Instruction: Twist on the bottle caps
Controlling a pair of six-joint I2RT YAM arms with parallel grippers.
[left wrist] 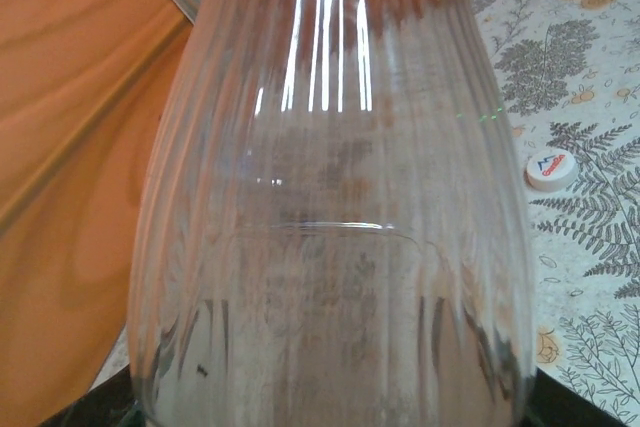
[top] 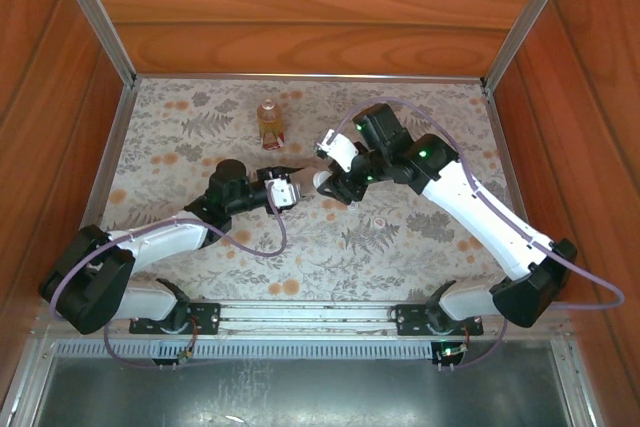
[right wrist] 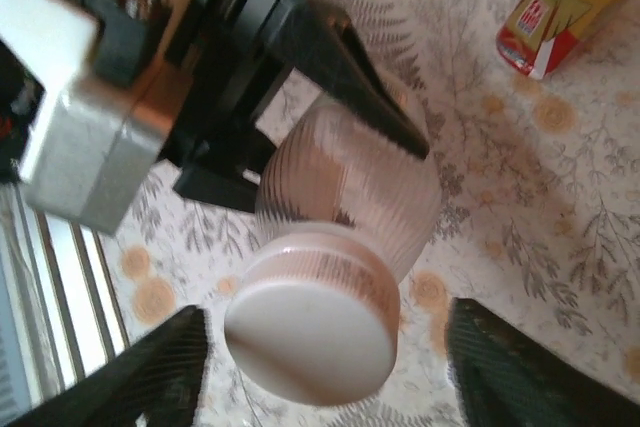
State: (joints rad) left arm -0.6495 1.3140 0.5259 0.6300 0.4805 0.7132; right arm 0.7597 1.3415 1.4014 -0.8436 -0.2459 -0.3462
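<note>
clear bottle (right wrist: 400,217): ribbed wall, neck end turned toward the camera.
cap (right wrist: 310,337): white, round, sitting on the clear bottle's mouth; how tight it sits cannot be told.
left gripper (right wrist: 330,162): black, clamped on the bottle's body, one finger across its upper side.
right gripper (right wrist: 330,387): dark fingers (right wrist: 160,367) spread, one either side of the cap, neither touching it.
amber bottle (right wrist: 565,2): upper right corner, red-and-yellow label, well apart.
tabletop (right wrist: 560,207): pale, fern and orange flower prints.
</note>
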